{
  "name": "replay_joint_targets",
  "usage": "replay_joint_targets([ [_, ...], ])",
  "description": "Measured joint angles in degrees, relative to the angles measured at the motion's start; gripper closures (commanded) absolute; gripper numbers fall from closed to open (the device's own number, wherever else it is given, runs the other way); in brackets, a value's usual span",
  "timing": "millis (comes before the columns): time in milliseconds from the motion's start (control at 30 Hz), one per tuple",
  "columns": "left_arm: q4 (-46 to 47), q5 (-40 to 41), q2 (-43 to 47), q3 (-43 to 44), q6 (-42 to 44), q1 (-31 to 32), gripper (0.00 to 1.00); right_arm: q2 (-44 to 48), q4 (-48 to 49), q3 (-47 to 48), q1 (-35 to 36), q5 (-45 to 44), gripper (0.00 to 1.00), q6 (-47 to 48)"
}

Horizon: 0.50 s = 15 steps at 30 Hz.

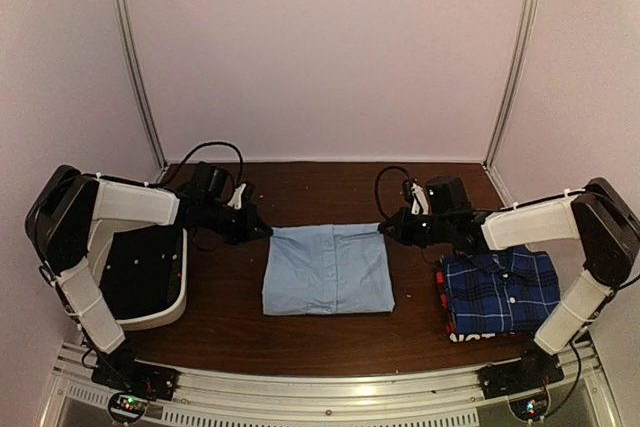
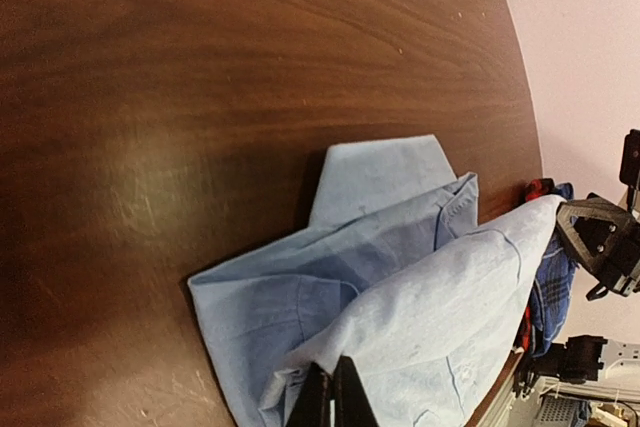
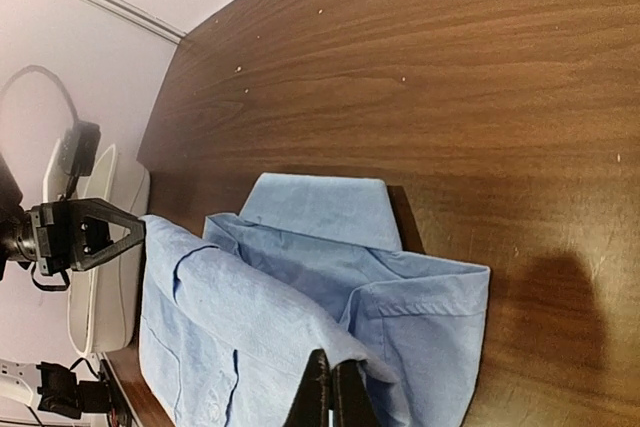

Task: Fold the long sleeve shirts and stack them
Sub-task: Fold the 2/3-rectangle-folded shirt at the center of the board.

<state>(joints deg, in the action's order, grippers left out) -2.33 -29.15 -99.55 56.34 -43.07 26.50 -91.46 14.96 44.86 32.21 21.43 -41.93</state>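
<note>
The plain light blue shirt (image 1: 328, 268) lies folded in a rectangle at the table's middle. My left gripper (image 1: 262, 231) is shut on its far left corner, and the left wrist view shows the pinched top layer lifted (image 2: 440, 297). My right gripper (image 1: 385, 228) is shut on its far right corner, with the cloth hanging from the fingertips (image 3: 260, 317). The blue-and-navy plaid shirt (image 1: 502, 290) lies folded at the right, on top of a red/black shirt (image 1: 446, 309) whose edge shows beneath.
A white plastic bin (image 1: 170, 297) with black lining stands at the left under my left arm. Brown wooden table (image 1: 320, 187); pale walls close behind and at both sides. A metal rail (image 1: 330, 387) runs along the near edge.
</note>
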Motion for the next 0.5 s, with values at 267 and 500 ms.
replay_joint_targets([
  [267, -2.36, 1.33, -7.63, 9.22, 3.26, -2.64, 1.0, -11.63, 1.14, 8.63, -2.4, -0.04, 1.0, 1.22],
  [500, -7.28, 5.51, -10.49, 13.38, 6.36, -4.83, 0.37, -15.5, -2.08, 13.79, -3.52, -0.81, 0.64, 3.3],
])
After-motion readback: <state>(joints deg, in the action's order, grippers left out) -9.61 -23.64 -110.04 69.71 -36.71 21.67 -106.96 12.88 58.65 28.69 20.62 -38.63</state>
